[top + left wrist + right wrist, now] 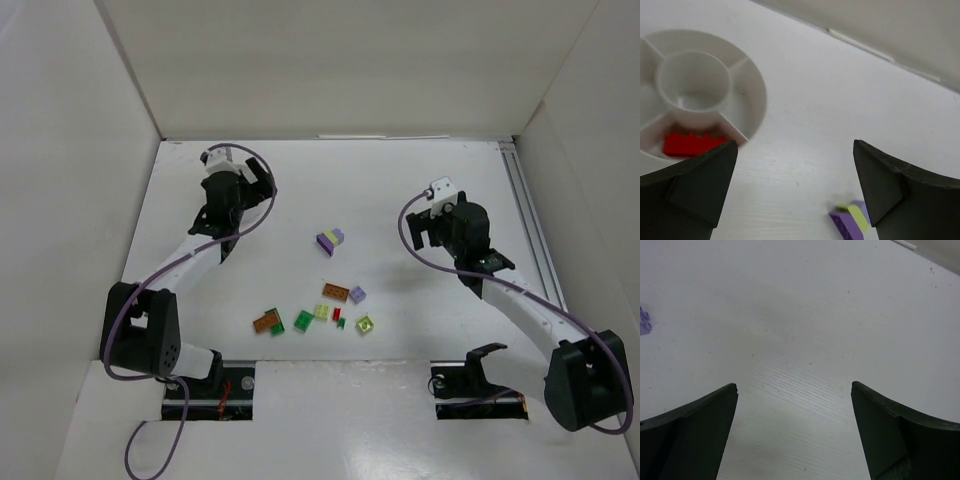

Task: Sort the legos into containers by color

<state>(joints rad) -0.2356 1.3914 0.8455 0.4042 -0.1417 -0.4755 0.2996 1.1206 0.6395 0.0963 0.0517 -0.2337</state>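
Seen from the left wrist, the white divided dish (pixel 758 95) lies at the upper left. One red lego (pixel 689 144) rests in its near wedge compartment. My left gripper (pixel 795 150) hangs open beside the dish with nothing between its fingers (pixel 700 185). A lilac and yellow-green lego stack (pixel 851 222) sits by its right finger. From above, my left gripper (pixel 240 185) hides the dish. The loose legos (pixel 320 315) lie scattered near the table's front edge, the lilac and yellow-green stack (pixel 331 240) behind them. My right gripper (pixel 432 228) is open over bare table, empty (pixel 794 387).
White walls enclose the table on the left, back and right. A metal rail (pixel 528 230) runs along the right edge. A lilac piece (pixel 644 321) shows at the left edge of the right wrist view.
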